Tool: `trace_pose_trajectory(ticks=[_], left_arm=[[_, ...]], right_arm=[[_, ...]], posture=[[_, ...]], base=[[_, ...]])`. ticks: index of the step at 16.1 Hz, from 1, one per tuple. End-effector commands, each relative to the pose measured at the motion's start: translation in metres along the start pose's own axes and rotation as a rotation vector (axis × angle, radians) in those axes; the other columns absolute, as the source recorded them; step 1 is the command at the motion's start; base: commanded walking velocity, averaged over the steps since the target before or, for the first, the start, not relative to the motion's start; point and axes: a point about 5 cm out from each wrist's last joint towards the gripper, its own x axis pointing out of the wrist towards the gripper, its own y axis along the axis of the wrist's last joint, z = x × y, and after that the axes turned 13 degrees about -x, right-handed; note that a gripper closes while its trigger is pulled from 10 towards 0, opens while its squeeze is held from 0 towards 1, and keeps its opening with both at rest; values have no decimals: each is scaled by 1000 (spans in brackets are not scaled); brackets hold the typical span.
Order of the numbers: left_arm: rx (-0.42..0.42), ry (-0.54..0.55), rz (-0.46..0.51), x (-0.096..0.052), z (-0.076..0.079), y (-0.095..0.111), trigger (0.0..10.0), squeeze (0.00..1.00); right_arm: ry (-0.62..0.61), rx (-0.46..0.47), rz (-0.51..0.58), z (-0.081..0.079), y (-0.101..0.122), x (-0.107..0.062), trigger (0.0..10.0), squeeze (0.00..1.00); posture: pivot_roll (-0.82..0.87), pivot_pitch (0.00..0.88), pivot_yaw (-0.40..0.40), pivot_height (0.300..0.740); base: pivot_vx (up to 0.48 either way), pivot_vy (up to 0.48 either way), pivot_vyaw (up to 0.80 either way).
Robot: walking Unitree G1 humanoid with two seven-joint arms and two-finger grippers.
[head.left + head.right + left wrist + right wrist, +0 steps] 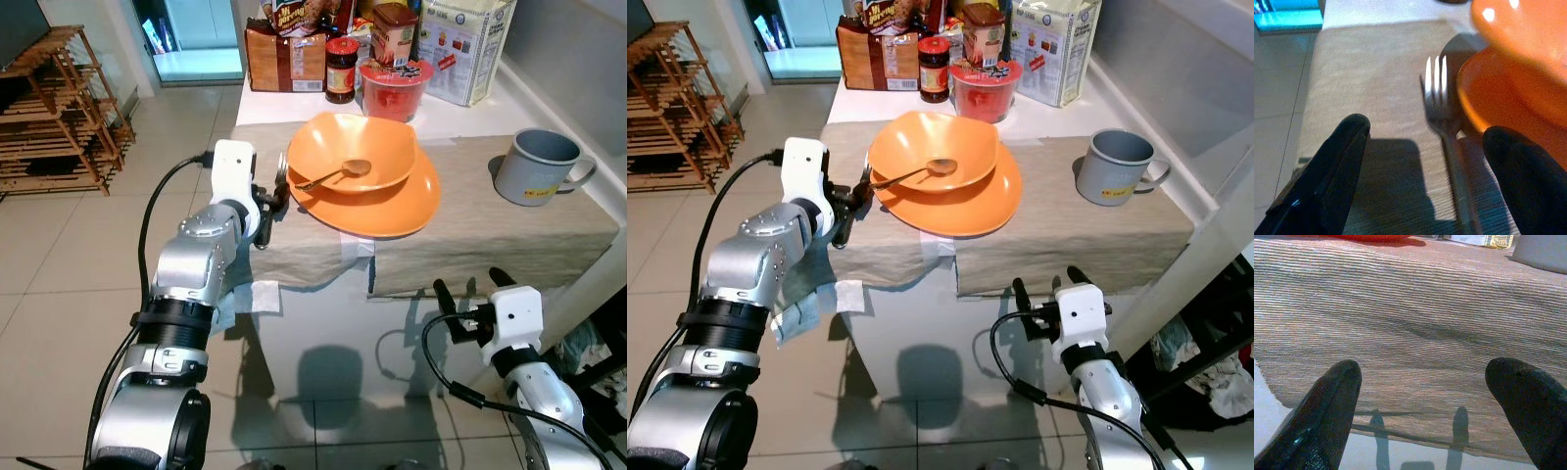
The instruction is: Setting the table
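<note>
The table (470, 117) runs away from the robot, white at the far end and covered nearer by a beige cloth (460, 230) whose front edge hangs over the side facing the robot. Tiled floor (59, 255) lies wide and open to the robot's left, with a wooden rack (59, 108) standing well off that way.

At the far end of the table packets, a jar and a box (465, 44) crowd together, just behind the cloth's far edge. On the cloth sits an orange plate (392, 211) with an orange bowl (358, 152) stacked on it, and a spoon (338, 174) lies in the bowl. The plate's near rim comes close to the cloth's front edge. A grey mug (537, 166) stands well to the right, handle outward, near the table's right edge; bare cloth lies between it and the plate.

A fork (1442, 105) lies flat on the cloth just beside the plate's left rim, tines pointing away from the robot. The left tool (269, 211) reaches over the cloth's left front corner, its fingers (1332, 166) spread wide either side of the fork's handle, released, not gripping it. The right tool (470, 289) hangs lower, in front of the cloth's overhanging edge, fingers also apart and holding nothing.
</note>
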Motion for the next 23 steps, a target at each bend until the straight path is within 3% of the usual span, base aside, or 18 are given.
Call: trace_pose_trajectory(ticks=[1, 4, 7, 13, 15, 16, 17, 19, 23], left_arm=[[0, -16, -7, -3, 2, 0, 10000, 0], [7, -15, -43, -2, 2, -7, 10000, 0], [60, -33, -169, 0, 2, -22, 10000, 0], [90, 3, -222, 5, -8, -25, 10000, 0], [82, 12, -244, 7, -7, -28, 10000, 0], [-14, 14, -304, 7, -9, -35, 10000, 0], [-76, 22, -336, 8, -10, -39, 0, 0], [-172, 53, -399, 9, -18, -49, 0, 0], [-158, 51, -430, 10, -17, -54, 0, 0]], right_arm=[[2, 0, 0, -2, 2, -1, 10000, 0], [5, 1, -1, -2, 2, 1, 10000, 0], [6, -1, 2, -2, 3, 3, 10000, 0], [7, 2, 1, -2, 4, 3, 10000, 0], [11, 0, -6, -2, 2, 3, 10000, 0], [13, -1, -8, -2, 1, 3, 10000, 0], [14, -2, -10, -2, 1, 3, 10000, 0], [18, -3, -15, -2, 0, 3, 10000, 0], [22, -7, -20, -2, -1, 3, 10000, 0]], posture=[[-145, 0, 76, 740], [-146, 0, 72, 740], [-142, 0, 71, 740], [-139, 2, 70, 740], [-139, 2, 71, 740], [-139, 2, 71, 740], [-138, 7, 68, 740], [-140, 10, 67, 740], [-141, 12, 64, 740]], base=[[0, 0, 0], [0, 0, 0], [0, 0, 0], [0, 0, 0], [0, 0, 0], [0, 0, 0], [0, 0, 0], [0, 0, 0], [0, 0, 0]])
